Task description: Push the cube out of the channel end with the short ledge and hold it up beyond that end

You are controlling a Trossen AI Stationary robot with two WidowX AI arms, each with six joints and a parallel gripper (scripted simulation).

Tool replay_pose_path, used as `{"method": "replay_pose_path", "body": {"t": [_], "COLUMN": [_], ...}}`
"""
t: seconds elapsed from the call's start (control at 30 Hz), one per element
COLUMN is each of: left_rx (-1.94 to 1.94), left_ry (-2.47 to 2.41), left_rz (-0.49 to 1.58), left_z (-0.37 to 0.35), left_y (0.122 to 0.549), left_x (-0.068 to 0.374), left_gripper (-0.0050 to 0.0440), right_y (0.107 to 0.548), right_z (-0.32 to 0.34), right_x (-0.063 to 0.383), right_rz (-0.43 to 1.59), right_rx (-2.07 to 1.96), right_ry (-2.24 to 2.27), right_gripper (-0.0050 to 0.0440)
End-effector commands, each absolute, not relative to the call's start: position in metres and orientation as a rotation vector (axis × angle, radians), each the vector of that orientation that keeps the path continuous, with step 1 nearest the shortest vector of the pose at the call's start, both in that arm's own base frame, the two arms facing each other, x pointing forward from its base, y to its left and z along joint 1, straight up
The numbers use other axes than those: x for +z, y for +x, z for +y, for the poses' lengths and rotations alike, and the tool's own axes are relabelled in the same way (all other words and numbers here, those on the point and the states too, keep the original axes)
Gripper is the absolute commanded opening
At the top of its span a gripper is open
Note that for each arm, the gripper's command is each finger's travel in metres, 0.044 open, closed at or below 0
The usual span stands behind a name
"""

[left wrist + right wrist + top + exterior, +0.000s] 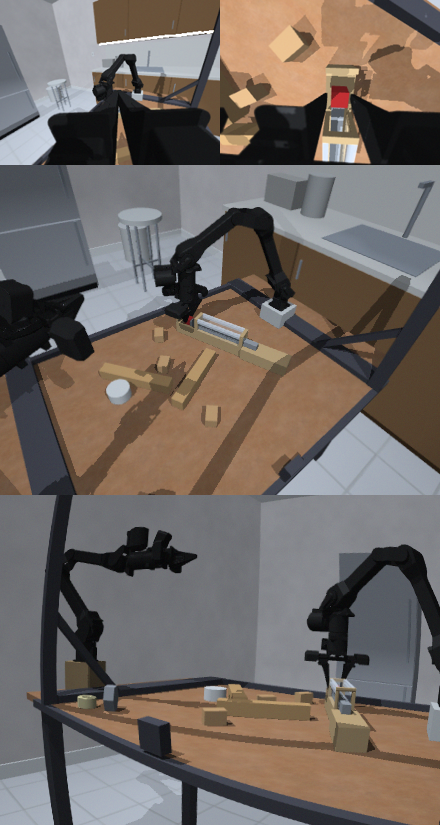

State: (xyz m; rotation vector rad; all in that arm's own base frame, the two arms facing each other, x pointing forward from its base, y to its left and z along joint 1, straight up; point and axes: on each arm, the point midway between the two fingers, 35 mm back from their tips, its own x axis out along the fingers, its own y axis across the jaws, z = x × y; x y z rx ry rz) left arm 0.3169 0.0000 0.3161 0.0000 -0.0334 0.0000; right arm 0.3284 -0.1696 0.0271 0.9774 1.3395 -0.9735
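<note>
The tan channel [220,332] lies on the table with white rails on its roof; it also shows in the exterior view [342,695]. The red cube [339,97] sits at the channel's far end on the short ledge, and is just visible in the top view [189,321]. A grey rod [252,344] runs inside the channel and sticks out at the other end. My right gripper [338,96] [186,312] points down just above the cube's end, fingers apart on either side of the cube. My left gripper [190,557] is shut and held high, far from the channel.
Two long wooden planks [135,376] [192,377], several small wooden blocks [211,415] and a white cylinder [118,391] lie left of the channel. A tape roll [86,701] and a dark block [154,736] sit near the table's edge. The right arm's white base [278,311] stands beside the channel.
</note>
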Motion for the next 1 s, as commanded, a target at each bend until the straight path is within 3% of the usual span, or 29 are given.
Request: {"method": "replay_pose_path", "body": {"t": [0.0,0.2,0.23,0.97], "left_rx": [0.0,0.0,0.0,0.0], "left_ry": [0.0,0.0,0.0,0.0], "left_rz": [-0.05,-0.05,-0.05,-0.05], "left_z": [0.0,0.0,0.0,0.0], "left_y": [0.316,0.316,0.316,0.316], "left_x": [0.323,0.323,0.323,0.323], "left_gripper": [0.0,0.0,0.0,0.0], "right_y": [0.329,0.329,0.329,0.329], "right_z": [-0.17,-0.171,-0.171,-0.183], "right_x": [0.021,0.019,0.019,0.03], "right_rz": [1.334,1.332,1.332,1.324], "right_rx": [-0.972,-0.972,-0.972,-0.972], "right_ry": [0.975,0.973,0.974,0.975], "right_gripper": [0.017,0.017,0.0,0.0]}}
